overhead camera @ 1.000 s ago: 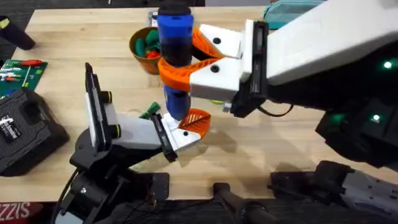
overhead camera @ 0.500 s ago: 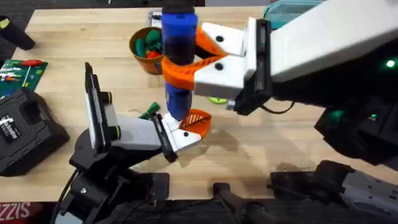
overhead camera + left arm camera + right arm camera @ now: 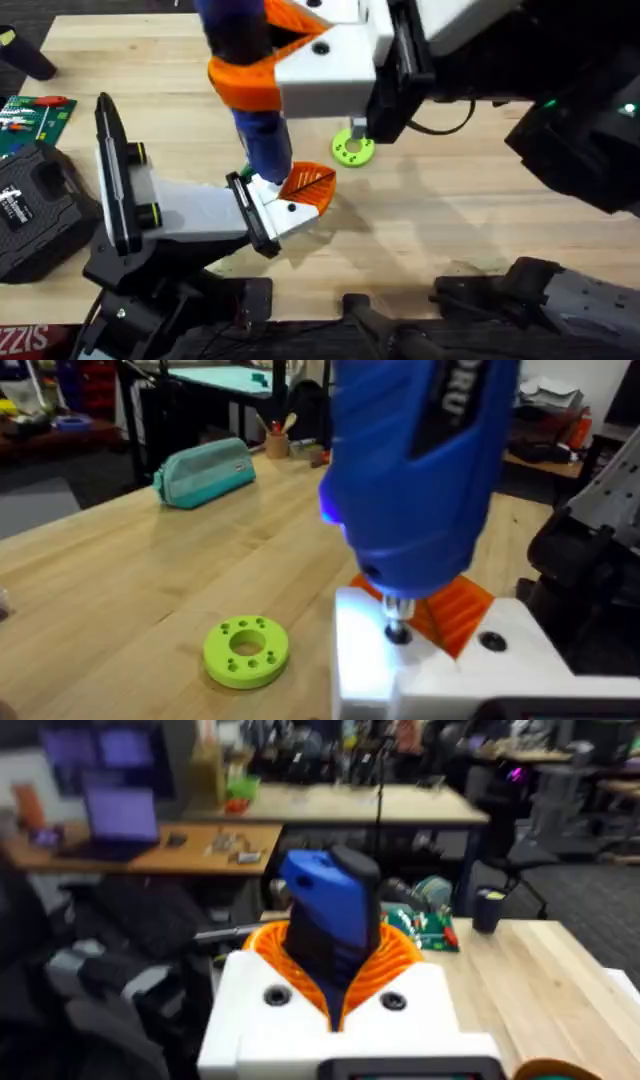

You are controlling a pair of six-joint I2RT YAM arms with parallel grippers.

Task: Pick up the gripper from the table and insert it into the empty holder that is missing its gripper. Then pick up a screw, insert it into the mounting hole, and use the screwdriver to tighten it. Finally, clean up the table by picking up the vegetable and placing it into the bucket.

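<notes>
The blue screwdriver (image 3: 262,140) stands upright, its top close under the overhead camera, and my right gripper (image 3: 250,75) is shut on it with orange fingers (image 3: 395,955). Its metal bit (image 3: 398,630) rests on the white holder (image 3: 283,212) at the end of my left arm. The small orange ribbed gripper (image 3: 310,188) sits in that holder, right beside the bit. In the left wrist view the orange gripper (image 3: 458,610) lies just behind the holder (image 3: 365,660), with a dark hole (image 3: 490,642) next to it. A sliver of green vegetable (image 3: 243,172) shows by the screwdriver. The bucket is hidden.
A lime-green disc with holes (image 3: 352,148) lies on the table (image 3: 450,220) just right of the screwdriver. At the left edge sit a black case (image 3: 40,210) and a green card of tools (image 3: 35,110). A teal pouch (image 3: 205,470) lies farther back.
My right gripper has carried the screwdriver left and up toward the camera, covering the bucket and uncovering the green disc. The left arm has shifted left.
</notes>
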